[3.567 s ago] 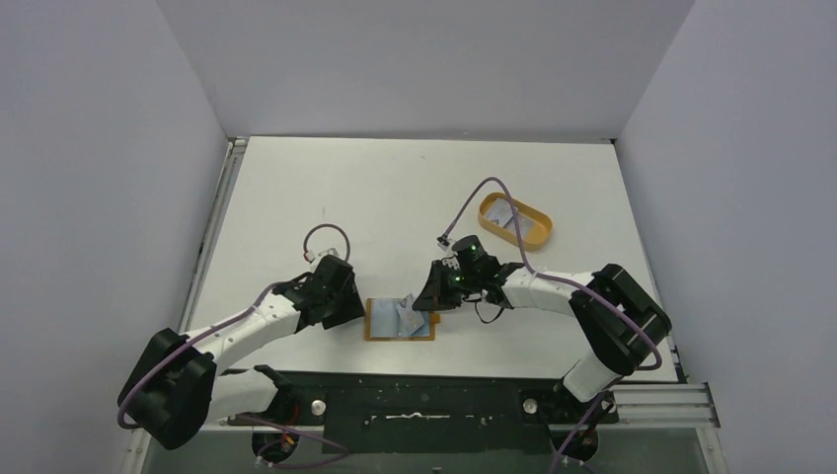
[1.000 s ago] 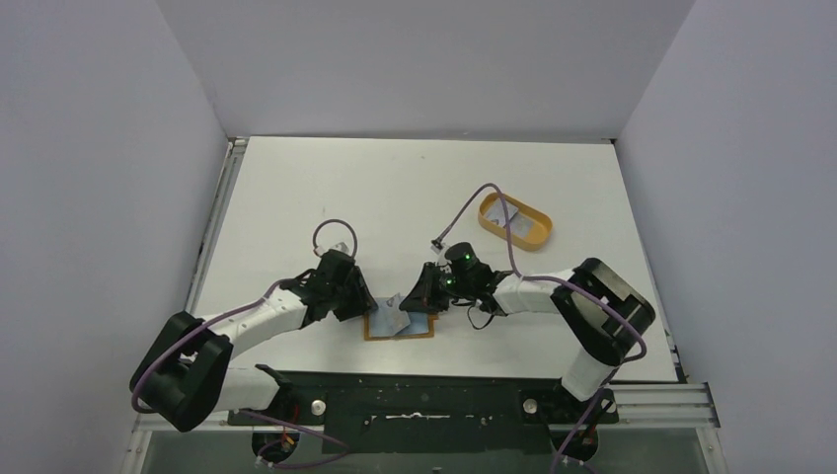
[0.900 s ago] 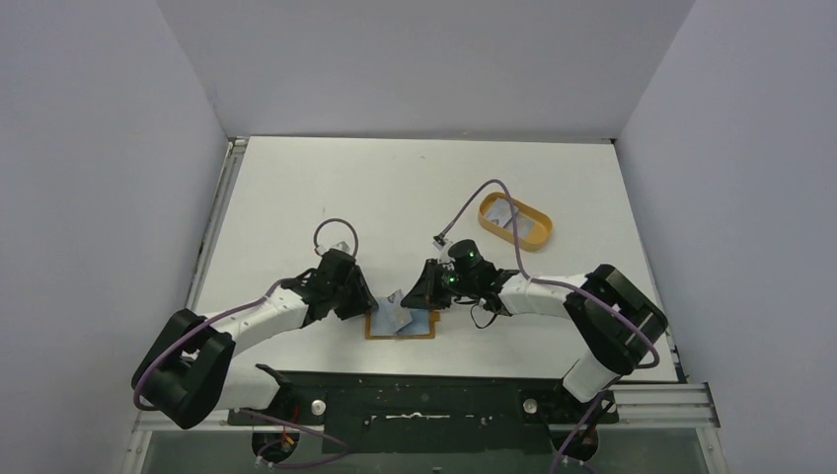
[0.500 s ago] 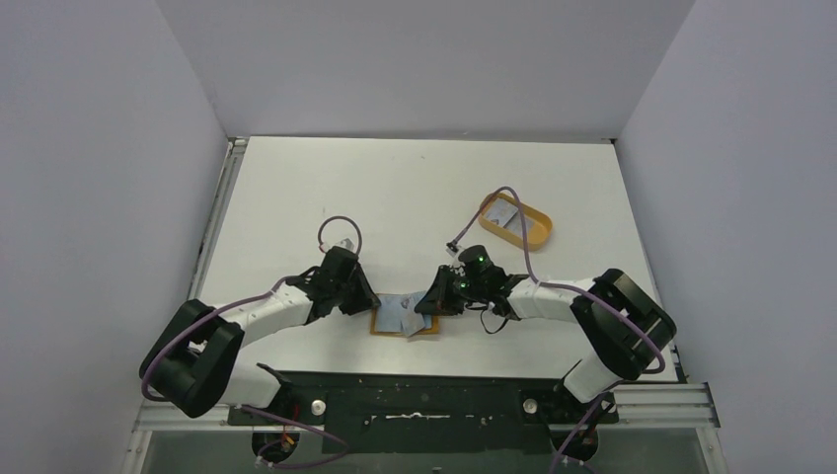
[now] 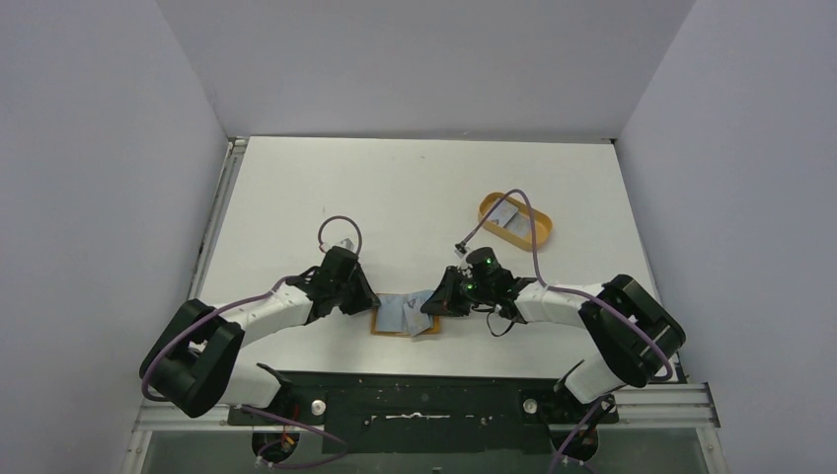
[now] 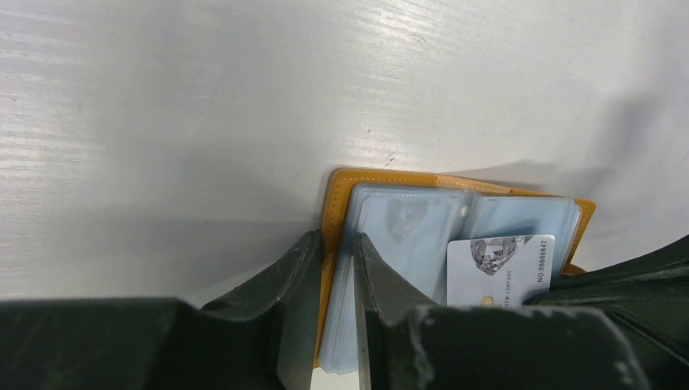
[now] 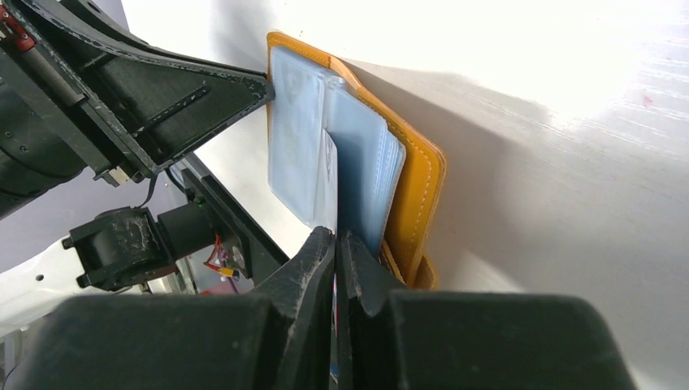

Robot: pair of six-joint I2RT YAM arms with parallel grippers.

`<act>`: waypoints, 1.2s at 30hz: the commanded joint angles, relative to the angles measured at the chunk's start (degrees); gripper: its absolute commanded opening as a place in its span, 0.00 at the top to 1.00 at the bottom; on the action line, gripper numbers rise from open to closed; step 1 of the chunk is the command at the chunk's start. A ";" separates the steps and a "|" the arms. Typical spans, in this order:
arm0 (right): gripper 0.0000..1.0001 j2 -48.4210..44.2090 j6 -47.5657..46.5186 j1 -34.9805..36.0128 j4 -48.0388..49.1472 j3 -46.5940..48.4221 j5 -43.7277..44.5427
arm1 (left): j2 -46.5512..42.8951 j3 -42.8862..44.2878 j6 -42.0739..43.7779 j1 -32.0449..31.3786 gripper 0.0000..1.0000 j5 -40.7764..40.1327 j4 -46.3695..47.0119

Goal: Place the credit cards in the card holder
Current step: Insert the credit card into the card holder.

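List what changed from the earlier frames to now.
The left gripper moved right to the card holder and closed on its left edge. The right gripper pushed in over the card holder, then drew back to the right, keeping its grip on the credit card. The card holder shifted slightly, and the orange tray stayed where it was.

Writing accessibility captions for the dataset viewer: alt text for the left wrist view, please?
The left gripper pinches one edge of an open orange card holder lying on a white table. Its pale blue clear sleeves face up, and a white credit card with a grey emblem lies over the right-hand sleeves.
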 commanded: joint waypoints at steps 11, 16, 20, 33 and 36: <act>1.00 3.93 0.98 0.52 5.90 1.87 -0.46 | 2.35 -1.87 1.43 0.03 0.84 -0.63 -6.68; 1.00 4.77 1.36 0.66 7.24 2.08 -0.57 | 2.62 -2.05 1.26 -0.05 0.84 -0.27 -6.15; 1.00 5.22 1.60 0.87 8.41 2.28 -0.67 | 2.94 -2.05 1.25 -0.05 0.84 0.06 -5.83; 1.00 7.09 1.70 1.41 7.67 3.66 2.22 | 2.97 -2.13 0.99 -0.05 0.84 0.81 -5.44; 1.00 8.01 2.04 1.68 7.46 3.81 3.98 | 2.95 -2.22 0.86 -0.05 0.84 1.01 -5.32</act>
